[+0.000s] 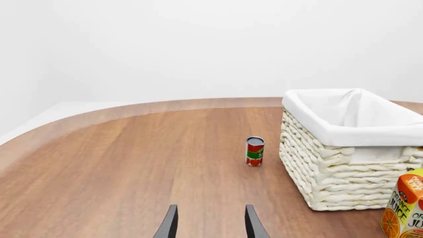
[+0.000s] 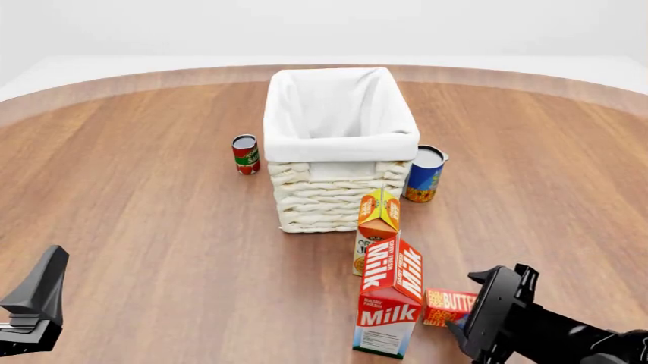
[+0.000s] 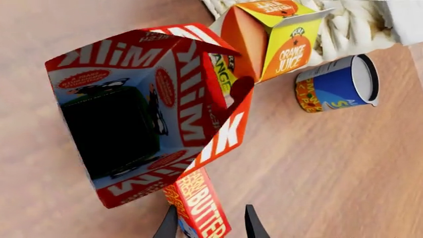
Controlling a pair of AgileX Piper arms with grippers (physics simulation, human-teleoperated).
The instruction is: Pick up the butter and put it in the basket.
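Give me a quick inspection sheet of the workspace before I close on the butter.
Surface: wooden table, curved far edge.
Job's things: butter lies beside the milk carton; basket upright.
Clutter: juice carton, red can, blue can.
Grippers: right tool open, fingers either side of the butter; left tool open, nothing between its fingers.
Cables: nothing seen.
Surroundings: plain white backdrop.

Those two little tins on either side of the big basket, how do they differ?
The red can stands to the left of the basket, the blue can to its right. The red one is red with a green band; the blue one is blue with yellow and orange toward its base. The blue can looks wider and sits nearer the juice carton. Both stand upright on the table with silver tops.
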